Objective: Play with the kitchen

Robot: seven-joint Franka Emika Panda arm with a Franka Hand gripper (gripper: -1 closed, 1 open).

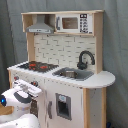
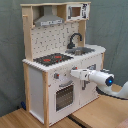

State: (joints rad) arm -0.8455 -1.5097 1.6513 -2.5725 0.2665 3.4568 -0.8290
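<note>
The tall white and light-wood toy kitchen (image 1: 95, 45) (image 2: 30, 75) stands upright in both exterior views. On top are a black stovetop with red burners (image 1: 36, 65) (image 2: 52, 59), a sink (image 1: 72, 74) (image 2: 82, 50) and a black faucet (image 1: 84, 59) (image 2: 75, 39). A grey hood (image 1: 41, 27) (image 2: 48, 20) and a microwave (image 1: 70, 23) (image 2: 75, 11) sit above. My gripper (image 1: 31, 89) (image 2: 74, 73) points at the front panel by the knobs (image 2: 56, 76), just above the oven door (image 2: 64, 96). Whether it touches the panel is unclear.
The kitchen rests on a wooden table (image 2: 100, 112). A grey curtain (image 1: 117, 45) hangs behind it. My white arm (image 2: 107, 80) reaches in from the second exterior view's right, in front of the cupboard door (image 1: 62, 106).
</note>
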